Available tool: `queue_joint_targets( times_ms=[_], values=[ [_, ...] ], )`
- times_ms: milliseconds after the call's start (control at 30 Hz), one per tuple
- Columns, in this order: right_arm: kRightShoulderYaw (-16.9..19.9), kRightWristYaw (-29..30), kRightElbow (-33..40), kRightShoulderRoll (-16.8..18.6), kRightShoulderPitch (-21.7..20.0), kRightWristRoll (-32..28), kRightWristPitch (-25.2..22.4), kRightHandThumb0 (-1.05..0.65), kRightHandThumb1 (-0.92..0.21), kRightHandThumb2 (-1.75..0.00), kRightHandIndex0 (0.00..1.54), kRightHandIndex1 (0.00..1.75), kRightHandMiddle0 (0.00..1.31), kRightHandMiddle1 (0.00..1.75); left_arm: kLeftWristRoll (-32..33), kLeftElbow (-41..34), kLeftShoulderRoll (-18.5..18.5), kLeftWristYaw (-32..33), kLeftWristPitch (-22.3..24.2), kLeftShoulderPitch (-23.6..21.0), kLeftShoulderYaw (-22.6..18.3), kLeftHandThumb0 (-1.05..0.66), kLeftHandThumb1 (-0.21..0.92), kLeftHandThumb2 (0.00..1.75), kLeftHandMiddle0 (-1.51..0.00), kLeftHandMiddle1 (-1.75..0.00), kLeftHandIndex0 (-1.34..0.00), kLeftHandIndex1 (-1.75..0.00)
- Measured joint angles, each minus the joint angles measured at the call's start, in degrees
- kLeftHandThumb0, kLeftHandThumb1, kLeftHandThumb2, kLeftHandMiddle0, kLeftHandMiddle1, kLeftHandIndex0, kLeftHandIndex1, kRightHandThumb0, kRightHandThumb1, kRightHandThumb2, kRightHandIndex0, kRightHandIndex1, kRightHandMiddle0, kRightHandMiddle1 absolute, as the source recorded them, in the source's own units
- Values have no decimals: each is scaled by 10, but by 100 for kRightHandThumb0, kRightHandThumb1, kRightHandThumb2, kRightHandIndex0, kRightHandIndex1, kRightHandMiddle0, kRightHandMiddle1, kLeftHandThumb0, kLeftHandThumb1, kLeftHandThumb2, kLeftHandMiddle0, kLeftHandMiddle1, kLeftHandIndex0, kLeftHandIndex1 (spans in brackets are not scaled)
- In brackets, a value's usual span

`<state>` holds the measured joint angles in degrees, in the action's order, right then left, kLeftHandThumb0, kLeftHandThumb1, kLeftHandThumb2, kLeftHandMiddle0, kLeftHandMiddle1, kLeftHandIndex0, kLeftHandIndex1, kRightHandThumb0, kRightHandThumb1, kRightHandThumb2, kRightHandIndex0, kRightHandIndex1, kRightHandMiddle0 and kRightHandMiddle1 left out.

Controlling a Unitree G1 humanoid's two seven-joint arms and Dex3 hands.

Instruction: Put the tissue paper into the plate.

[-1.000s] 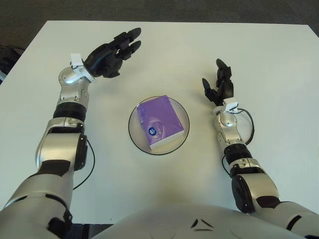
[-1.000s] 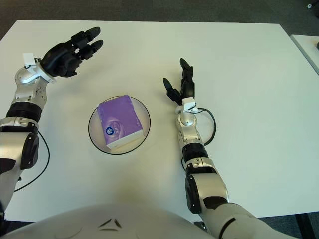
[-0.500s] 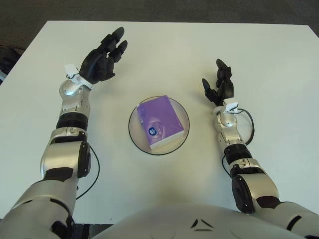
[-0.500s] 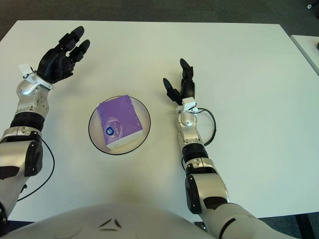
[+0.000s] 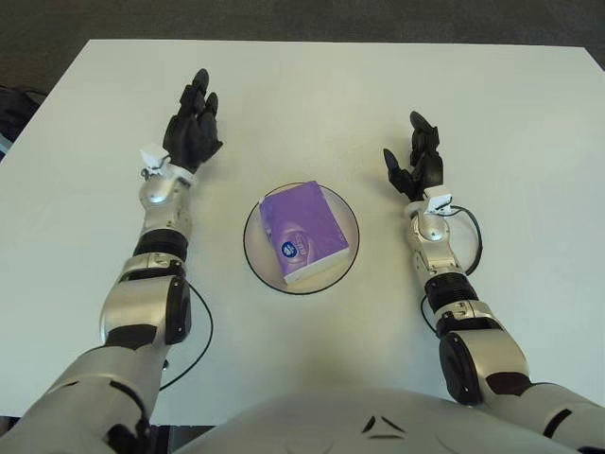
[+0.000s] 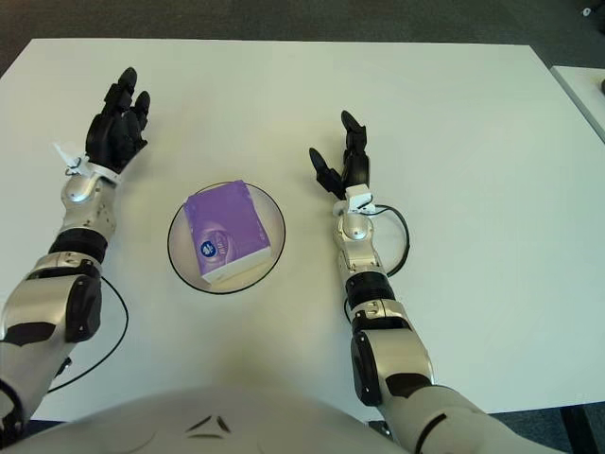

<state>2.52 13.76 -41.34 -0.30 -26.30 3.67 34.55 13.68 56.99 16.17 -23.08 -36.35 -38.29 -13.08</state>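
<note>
The left hand (image 5: 192, 130) is up over the tabletop (image 5: 312, 85) at about ten o'clock from the plate (image 5: 345, 236), fingers straight, held close together and empty, well apart from everything. The right hand (image 5: 416, 161) shows at two o'clock of the plate, fingers loosely spread, gripping nothing either. Between them the purple tissue paper (image 5: 301, 232) lies flat inside the plate, slightly skewed and with its far corners reaching onto the rim. To my eye the job looks done, which would explain both hands standing off.
</note>
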Motion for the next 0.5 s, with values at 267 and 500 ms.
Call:
queue_joint_targets(
  times_ms=[267, 500],
  values=[
    [0, 0, 0, 0, 0, 0, 2, -59, -92, -36, 38, 1, 0, 44, -40, 3, -5, 56, -28, 25, 1, -105, 92, 73, 0, 0, -1, 0],
    [0, 0, 0, 0, 0, 0, 2, -60, -92, -36, 37, 1, 0, 42, -67, 5, -8, 96, -54, 43, 6, -105, 92, 80, 0, 0, -2, -2]
  ],
)
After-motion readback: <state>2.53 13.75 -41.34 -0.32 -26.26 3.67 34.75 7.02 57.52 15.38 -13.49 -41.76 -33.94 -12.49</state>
